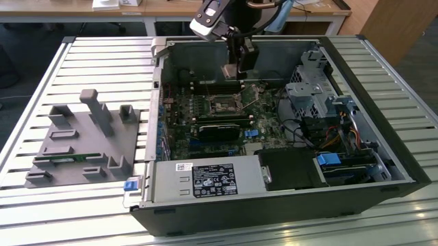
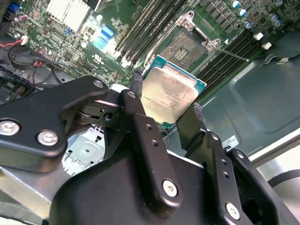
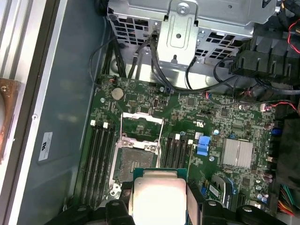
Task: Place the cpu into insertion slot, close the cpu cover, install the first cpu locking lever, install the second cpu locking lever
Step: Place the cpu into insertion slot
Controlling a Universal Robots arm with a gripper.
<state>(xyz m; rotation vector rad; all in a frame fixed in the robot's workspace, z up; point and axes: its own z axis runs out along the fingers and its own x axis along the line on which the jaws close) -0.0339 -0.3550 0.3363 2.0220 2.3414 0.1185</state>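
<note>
My gripper (image 1: pixel 237 65) hangs inside the open computer case, shut on the cpu (image 1: pixel 231 72), a flat tan-silver square chip held by two opposite edges. In both wrist views the cpu (image 2: pixel 171 96) (image 3: pixel 157 197) sits between the black fingers (image 2: pixel 136 89), and the gripper (image 2: pixel 167 97) (image 3: pixel 159 200) is above the board, a little off to one side of the insertion slot (image 2: pixel 186 47) (image 3: pixel 133 164) (image 1: pixel 222 106). The slot's dark centre lies bare. The cpu cover (image 3: pixel 123 125), a thin silvery frame, is swung open beside the slot.
Long black memory slots (image 3: pixel 98 154) flank the socket on both sides. A metal drive cage (image 1: pixel 311 97) with cables stands at the exterior view's right, a power supply (image 1: pixel 205 179) at the case front. A grey parts fixture (image 1: pixel 82 138) lies on the slatted table at the exterior view's left.
</note>
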